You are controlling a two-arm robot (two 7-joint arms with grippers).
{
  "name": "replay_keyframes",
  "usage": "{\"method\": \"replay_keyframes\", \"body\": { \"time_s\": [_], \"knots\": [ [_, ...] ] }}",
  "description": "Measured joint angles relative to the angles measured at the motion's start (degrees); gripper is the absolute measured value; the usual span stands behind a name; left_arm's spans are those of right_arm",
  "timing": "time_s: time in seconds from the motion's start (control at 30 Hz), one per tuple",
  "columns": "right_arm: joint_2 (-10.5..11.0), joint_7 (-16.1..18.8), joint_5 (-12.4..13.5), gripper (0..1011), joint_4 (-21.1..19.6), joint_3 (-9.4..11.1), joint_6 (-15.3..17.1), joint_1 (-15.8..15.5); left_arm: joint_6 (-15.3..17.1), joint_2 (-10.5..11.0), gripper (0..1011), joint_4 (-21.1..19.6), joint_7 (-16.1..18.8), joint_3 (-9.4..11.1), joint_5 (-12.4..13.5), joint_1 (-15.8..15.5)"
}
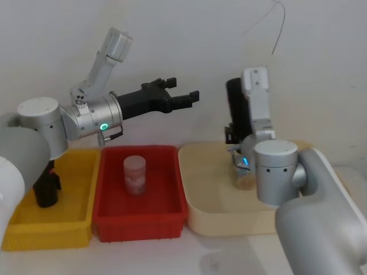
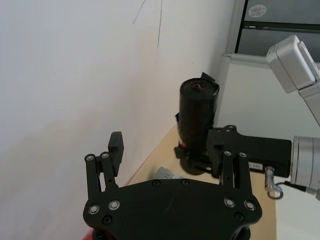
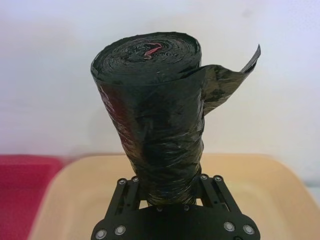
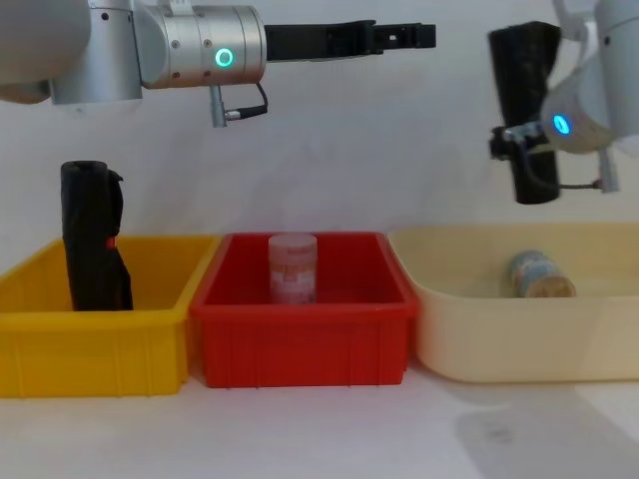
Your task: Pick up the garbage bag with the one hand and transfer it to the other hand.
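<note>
So you're looking at the garbage bag [image 4: 525, 110] riding up in the air over the cream bin [image 4: 519, 329], standing roughly upright and pinched near its lower end by the right gripper [image 3: 167, 197], the one on the blue-ringed arm. I'd guess this thing is handling light and a bit squishy: it's a roll of thin plastic film, so the jaws are probably sinking in a little, and the surface looks slick enough to slide if the squeeze is lazy. There's a loose flap sticking out at the top end, so I'd say you're better off grabbing the solid wound body around the middle, above where the right gripper is clamping, not that floppy edge. The left gripper [image 2: 167, 150], on the green-ringed arm, is hanging level above the red bin [image 4: 300, 344], pointing toward the roll with its fingers spread wide and nothing between them, well apart from the bag. The second black roll [image 4: 92, 235] is sitting in the yellow bin [image 4: 60, 349]; you're leaving that one alone.
</note>
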Motion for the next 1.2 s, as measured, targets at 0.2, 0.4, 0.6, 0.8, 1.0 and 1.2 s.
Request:
{"method": "replay_keyframes", "body": {
  "time_s": [0.2,0.4,0.6,0.8,1.0,1.2],
  "knots": [
    [0.73,-2.71,-1.13,593,-0.75,1.55,1.87,-0.69,0.0,0.0,1001,-0.01,0.0,0.0,0.0,0.0],
    [1.15,-4.13,-1.78,782,-1.17,2.42,2.94,-1.11,0.0,0.0,1002,0.0,0.0,0.0,0.0,0.0],
    [1.48,-5.17,-2.27,933,-1.44,3.04,3.77,-1.44,0.0,0.0,1002,0.0,0.0,0.0,0.0,0.0],
    [1.65,-5.8,-2.58,1001,-1.62,3.4,4.19,-1.65,0.0,0.0,1002,0.0,0.0,0.0,0.0,0.0],
    [1.79,-6.2,-2.75,1001,-1.74,3.65,4.48,-1.78,0.0,0.0,1002,0.0,0.0,0.0,0.0,0.0],
    [1.86,-6.41,-2.86,1001,-1.81,3.79,4.63,-1.84,0.0,0.0,1002,0.0,0.0,0.0,0.0,0.0]
  ]
}}
